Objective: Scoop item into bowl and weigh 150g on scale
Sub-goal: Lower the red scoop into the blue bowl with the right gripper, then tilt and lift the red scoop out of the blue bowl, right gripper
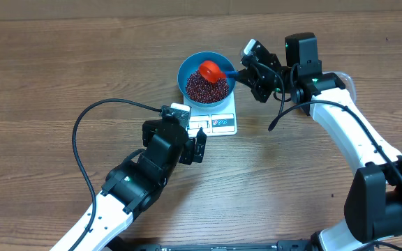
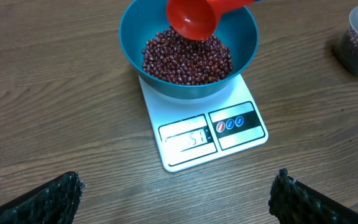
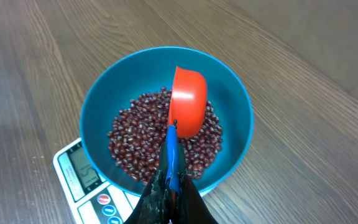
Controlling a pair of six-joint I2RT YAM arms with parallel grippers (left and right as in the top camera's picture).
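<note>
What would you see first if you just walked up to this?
The bright red scoop jumps out, held by the right gripper over a blue bowl. The bowl holds a pile of dark red beans and sits on a white scale.

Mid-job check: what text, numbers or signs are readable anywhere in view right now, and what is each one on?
"51": on the display of the scale, left wrist view; glare washes out any digit before it.
Buttons beside the display: round red and blue symbols, too small to read.
The same display in the right wrist view: blurred, unreadable.
Bowl and scoop: no text.
</note>
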